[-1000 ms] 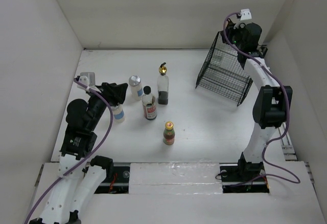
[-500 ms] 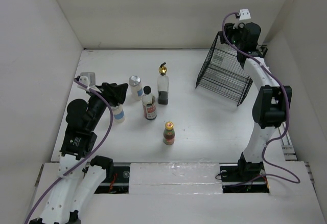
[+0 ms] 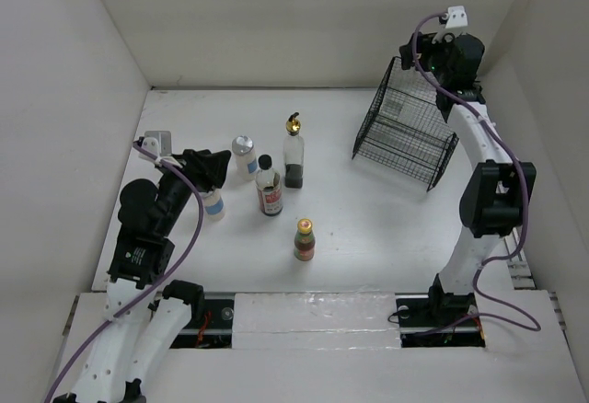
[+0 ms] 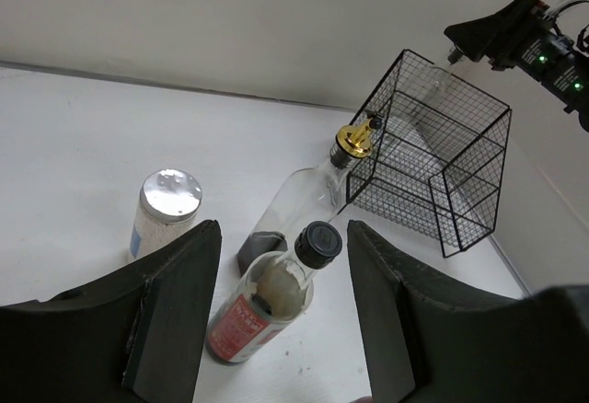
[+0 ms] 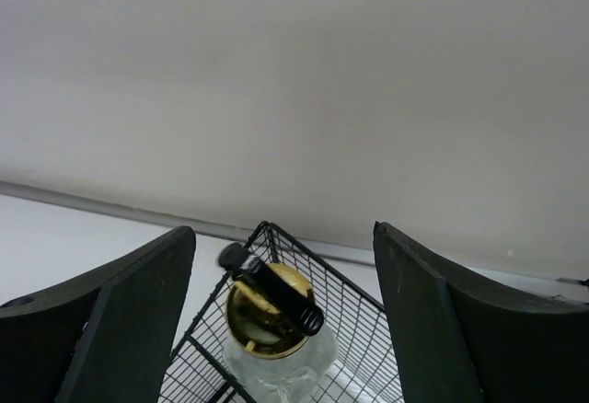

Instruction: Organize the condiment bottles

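Now clear glass btl [image 5: 273, 340] w/ gold pourer stands in basket [image 5: 368, 348] under spread right gripper [image 5: 282, 228].

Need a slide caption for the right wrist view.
Open right gripper above a gold-pourer glass bottle inside the wire basket.
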Tool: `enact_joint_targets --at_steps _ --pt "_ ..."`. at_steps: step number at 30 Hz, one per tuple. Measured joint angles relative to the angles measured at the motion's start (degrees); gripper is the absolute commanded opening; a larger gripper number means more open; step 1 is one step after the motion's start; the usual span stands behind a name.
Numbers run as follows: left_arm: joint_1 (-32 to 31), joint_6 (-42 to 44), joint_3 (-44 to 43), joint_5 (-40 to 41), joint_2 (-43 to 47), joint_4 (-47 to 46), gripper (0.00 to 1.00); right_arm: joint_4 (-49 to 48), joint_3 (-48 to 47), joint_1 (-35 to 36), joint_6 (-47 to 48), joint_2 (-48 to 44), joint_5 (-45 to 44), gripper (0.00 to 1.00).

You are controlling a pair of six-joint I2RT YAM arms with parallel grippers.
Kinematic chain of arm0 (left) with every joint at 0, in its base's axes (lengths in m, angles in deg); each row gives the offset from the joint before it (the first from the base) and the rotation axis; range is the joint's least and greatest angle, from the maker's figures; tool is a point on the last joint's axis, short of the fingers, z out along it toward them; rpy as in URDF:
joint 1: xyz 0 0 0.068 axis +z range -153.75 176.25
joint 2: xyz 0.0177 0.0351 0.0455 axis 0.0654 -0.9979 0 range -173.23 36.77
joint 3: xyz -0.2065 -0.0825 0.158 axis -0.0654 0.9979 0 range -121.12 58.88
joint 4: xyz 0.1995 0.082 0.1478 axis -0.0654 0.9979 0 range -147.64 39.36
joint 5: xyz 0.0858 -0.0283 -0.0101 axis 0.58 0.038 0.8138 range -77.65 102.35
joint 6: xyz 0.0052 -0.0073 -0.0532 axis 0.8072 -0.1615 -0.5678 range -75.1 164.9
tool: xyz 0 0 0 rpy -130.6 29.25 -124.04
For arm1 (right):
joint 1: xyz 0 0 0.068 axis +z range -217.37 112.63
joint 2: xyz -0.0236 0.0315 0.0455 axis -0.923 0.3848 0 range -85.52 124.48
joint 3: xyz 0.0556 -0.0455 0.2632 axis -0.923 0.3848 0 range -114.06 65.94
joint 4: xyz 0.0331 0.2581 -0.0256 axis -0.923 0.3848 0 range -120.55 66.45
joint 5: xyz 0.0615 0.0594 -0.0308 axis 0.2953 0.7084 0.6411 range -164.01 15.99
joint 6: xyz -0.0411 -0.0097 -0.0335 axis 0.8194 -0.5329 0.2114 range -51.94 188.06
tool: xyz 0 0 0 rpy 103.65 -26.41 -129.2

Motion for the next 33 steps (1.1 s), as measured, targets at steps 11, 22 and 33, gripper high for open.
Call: enact_joint_targets --at_steps 11,22,33 --pt "0.0 0.0 0.0 -0.1 0.7 0.0 0.53 0.0 0.6 -1.5 -2.1 -7.2 -1.5 0.92" --pt "0.0 0.0 0.0 1.9 0.7 0.0 0.51 -2.6 12.9 7.3 -2.8 -24.4 9.6 0.23" --pt "0.0 -0.3 0.0 4.1 0.7 0.2 0.50 4.1 27.7 26.9 5.7 -24.6 19.9 0.74"
